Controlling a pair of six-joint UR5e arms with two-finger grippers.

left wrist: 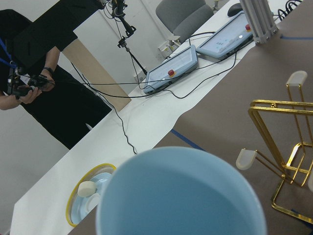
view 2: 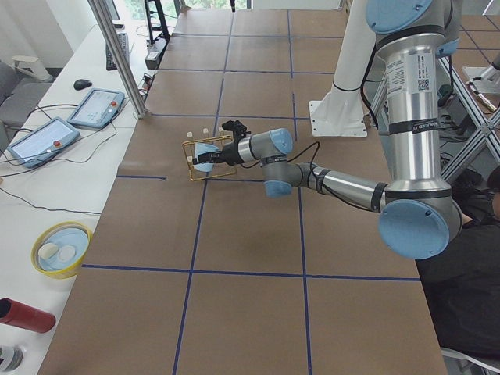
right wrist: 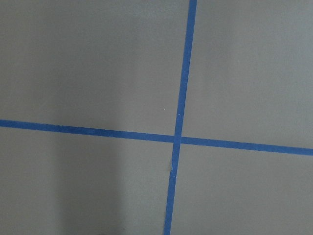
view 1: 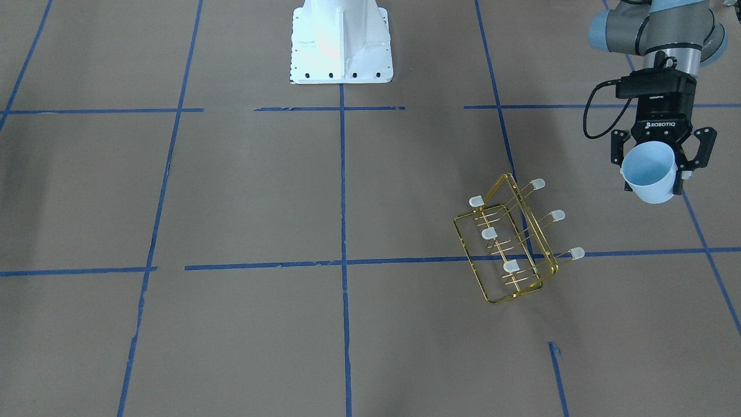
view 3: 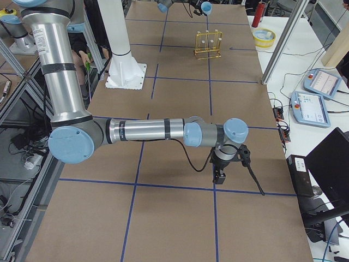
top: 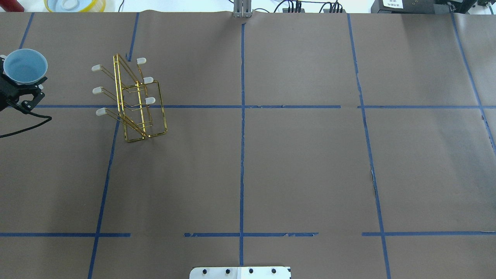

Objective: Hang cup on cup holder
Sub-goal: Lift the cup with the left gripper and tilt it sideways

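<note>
Cup [view 1: 651, 171] is clamped in left gripper [view 1: 657, 179] fingers [view 1: 702, 147], upper right of cup holder [view 1: 489, 233]; right gripper [view 3: 221, 169] opening I cannot tell.

Blue tape lines [top: 242, 155] are crossing my brown table [top: 310, 174]. Beside the table, a white bench [view 2: 31, 234] is carrying two tablets [view 2: 95, 107].

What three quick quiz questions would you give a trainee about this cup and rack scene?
1. True or false: the cup already hangs on the cup holder.
2. Which jaws hold the cup? A) left jaws B) right jaws C) neither
3. Fill in: the cup holder has ___ white-capped prongs.
Key: 1 false, as the cup is held in the air beside the holder; 2 A; 3 six.
</note>
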